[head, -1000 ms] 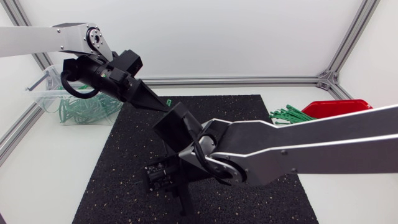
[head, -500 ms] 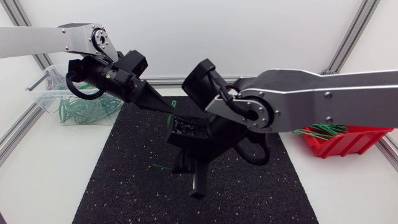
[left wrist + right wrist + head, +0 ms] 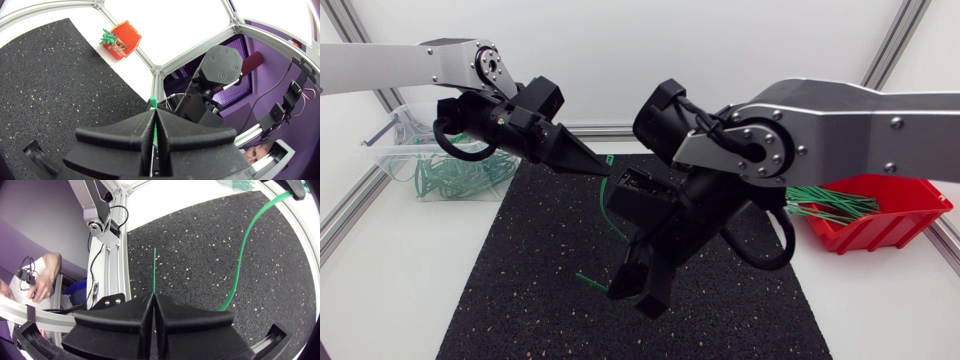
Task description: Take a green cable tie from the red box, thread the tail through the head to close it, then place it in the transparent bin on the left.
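One green cable tie [image 3: 610, 212] bows between my two grippers above the black mat [image 3: 520, 290]. My left gripper [image 3: 606, 171] is shut on its head end; in the left wrist view the green head [image 3: 153, 102] pokes out past the closed left gripper [image 3: 154, 119]. My right gripper [image 3: 618, 289] points down and to the left, shut on the tail, whose thin tip [image 3: 154, 267] sticks out ahead of the closed right gripper [image 3: 153, 298]. The red box [image 3: 872, 216] with green ties sits at the right. The transparent bin [image 3: 392, 146] stands at the far left.
Several closed green ties [image 3: 455, 172] lie in the transparent bin. A bundle of ties [image 3: 825, 203] hangs over the red box's left rim. The red box [image 3: 123, 39] also shows far ahead of the left gripper. Metal frame rails run along the table's edges.
My right arm has swung up and to the right, uncovering the red box, and its gripper now points down-left. The tie now curves between both grippers. The left gripper has shifted slightly right.
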### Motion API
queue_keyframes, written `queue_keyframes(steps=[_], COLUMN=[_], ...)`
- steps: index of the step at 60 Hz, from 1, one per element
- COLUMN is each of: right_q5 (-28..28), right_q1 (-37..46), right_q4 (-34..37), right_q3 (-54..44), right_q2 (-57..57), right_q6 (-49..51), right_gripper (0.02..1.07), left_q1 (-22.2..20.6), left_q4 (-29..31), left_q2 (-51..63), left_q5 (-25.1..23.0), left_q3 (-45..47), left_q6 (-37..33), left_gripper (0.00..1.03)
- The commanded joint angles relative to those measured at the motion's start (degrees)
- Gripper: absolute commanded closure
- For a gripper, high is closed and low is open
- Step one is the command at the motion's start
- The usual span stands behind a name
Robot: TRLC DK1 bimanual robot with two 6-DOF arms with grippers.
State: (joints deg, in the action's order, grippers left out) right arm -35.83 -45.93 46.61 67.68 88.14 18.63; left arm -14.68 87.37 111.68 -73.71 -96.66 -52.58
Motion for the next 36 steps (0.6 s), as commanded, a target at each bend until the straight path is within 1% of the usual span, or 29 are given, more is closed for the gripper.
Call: queue_keyframes(steps=[1,12,23,28,36], right_q5=[-0.6,-2.3,-2.2,-0.9,3.0], right_q1=[0.7,1.7,3.8,4.3,3.9], right_q4=[3.1,4.4,4.1,2.2,-1.3], right_q3=[1.6,1.3,-0.4,-1.7,-3.9], right_q2=[-1.0,-3.1,-1.8,-2.1,-3.0], right_q6=[-3.1,-4.9,-4.0,-4.0,-4.1], right_gripper=[1.01,1.02,1.02,1.02,1.02], left_q1=[-0.9,-1.4,-1.2,-1.0,0.2], left_q4=[0.3,-1.5,-8.1,-11.9,-16.1], left_q2=[-1.3,-2.1,-3.3,-4.5,-4.8], left_q5=[-1.1,-1.4,-2.3,-2.8,-3.2], left_q3=[1.3,1.2,3.5,5.8,7.9], left_q6=[-1.4,-1.4,-1.4,-1.4,-1.4], left_gripper=[1.0,1.0,1.0,1.0,1.0])
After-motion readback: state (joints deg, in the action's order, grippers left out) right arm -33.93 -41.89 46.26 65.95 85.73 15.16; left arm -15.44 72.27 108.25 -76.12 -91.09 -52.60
